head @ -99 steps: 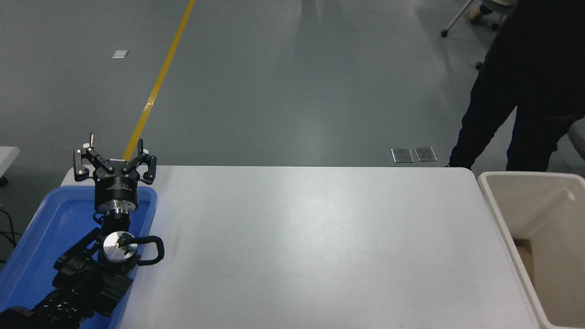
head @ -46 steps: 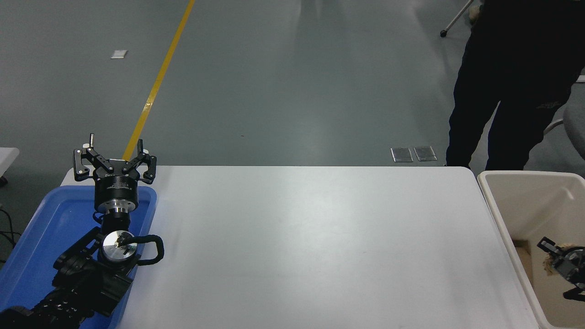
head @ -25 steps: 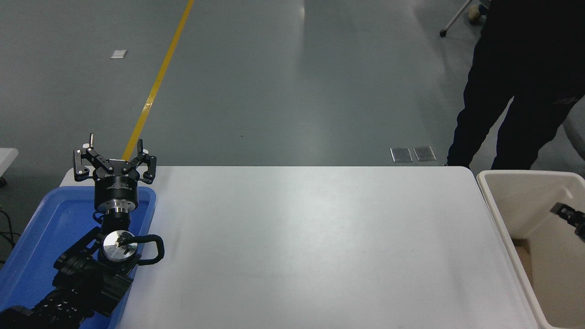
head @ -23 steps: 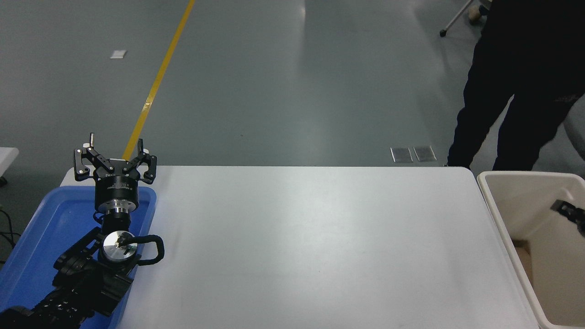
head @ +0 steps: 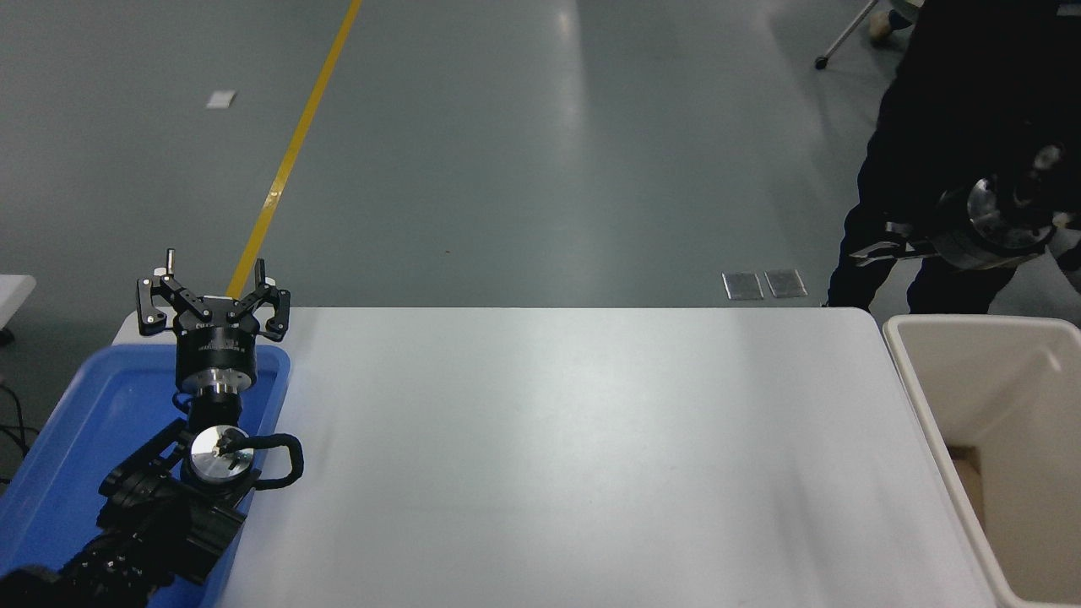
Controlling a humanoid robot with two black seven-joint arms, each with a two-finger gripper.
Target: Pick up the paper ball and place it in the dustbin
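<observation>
The cream dustbin (head: pixel 908 384) stands at the table's right end. The paper ball is not in view; only a flat brown patch (head: pixel 969 473) shows low inside the bin. My right gripper (head: pixel 882 239) hangs in the air above and behind the bin's far left corner, seen against a person's dark clothes. It points left, its fingers look apart, and nothing is in it. My left gripper (head: pixel 214 279) is parked open and empty over the far end of the blue tray (head: pixel 76 422).
A person in dark clothes (head: pixel 946 110) stands at the table's far right corner, just behind my right gripper. The white table (head: pixel 574 439) lies between tray and bin. A yellow floor line (head: pixel 291 152) runs beyond it.
One second ago my right gripper was closed above the dustbin, with no paper ball to be seen in it. It has since moved back from above the bin and slightly down, empty. The person has shifted.
</observation>
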